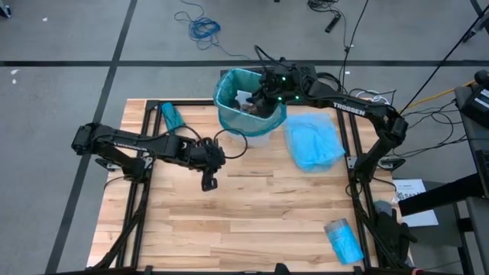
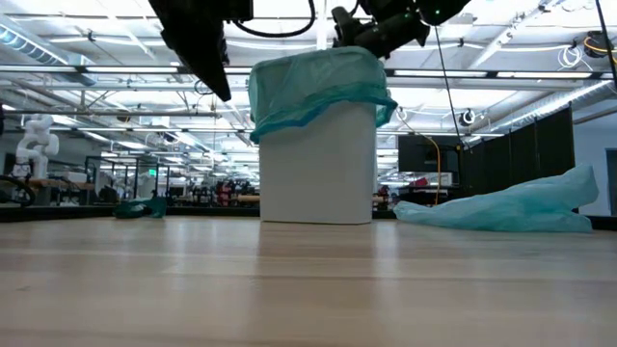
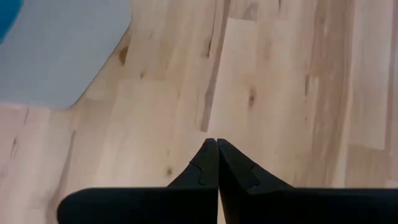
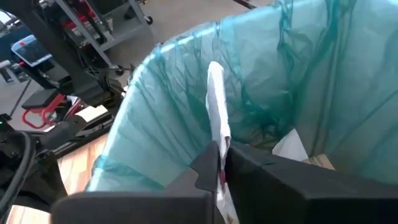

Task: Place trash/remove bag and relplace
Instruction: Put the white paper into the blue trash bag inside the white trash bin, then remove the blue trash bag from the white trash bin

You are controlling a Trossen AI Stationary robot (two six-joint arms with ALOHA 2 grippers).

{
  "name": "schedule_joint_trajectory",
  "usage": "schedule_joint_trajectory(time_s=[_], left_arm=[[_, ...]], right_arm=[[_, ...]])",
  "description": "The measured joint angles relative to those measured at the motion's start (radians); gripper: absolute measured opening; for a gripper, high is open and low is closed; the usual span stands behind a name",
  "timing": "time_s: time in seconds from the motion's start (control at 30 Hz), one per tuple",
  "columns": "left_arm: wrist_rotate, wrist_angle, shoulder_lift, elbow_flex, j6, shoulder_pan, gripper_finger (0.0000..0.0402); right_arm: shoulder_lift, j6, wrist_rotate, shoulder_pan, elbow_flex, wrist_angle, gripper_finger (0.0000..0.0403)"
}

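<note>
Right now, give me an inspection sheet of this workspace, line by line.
Surface: wooden table, bare in the middle.
Job's things: white bin with a teal liner, trash inside; a white packet pinched over its opening.
Clutter: flat blue bag beside the bin; rolled teal bag at the far left; blue bundle at the near right corner.
Grippers: right pincer shut on the white packet above the bin; left pincer shut, empty, over bare wood.
Cables: blue cable coiled on the floor; black leads by the right arm.
Surroundings: open workshop hall; nobody seen.
</note>
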Motion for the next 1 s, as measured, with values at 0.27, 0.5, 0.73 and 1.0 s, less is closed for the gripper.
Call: schedule_joint_trajectory(time_s=[0.27, 0.5, 0.73, 1.0], left_arm=[[0.000, 0.003, 0.000, 0.000, 0.003, 0.003, 0.0000], [0.001, 0.005, 0.000, 0.000, 0.009, 0.003, 0.0000], [0.001, 0.005, 0.000, 0.000, 0.031, 0.008, 0.0000], [0.000, 0.019, -0.006, -0.001, 0.082, 0.064, 0.0000]], right_arm=[[-0.004, 0.020, -0.003, 0.006, 0.000, 0.000, 0.0096], [-0.019, 0.038, -0.003, 0.007, 0.000, -0.002, 0.0115], [-0.064, 0.044, -0.004, 0.007, -0.002, -0.033, 0.0104], [-0.169, 0.017, -0.003, 0.007, -0.002, -0.197, 0.0098]])
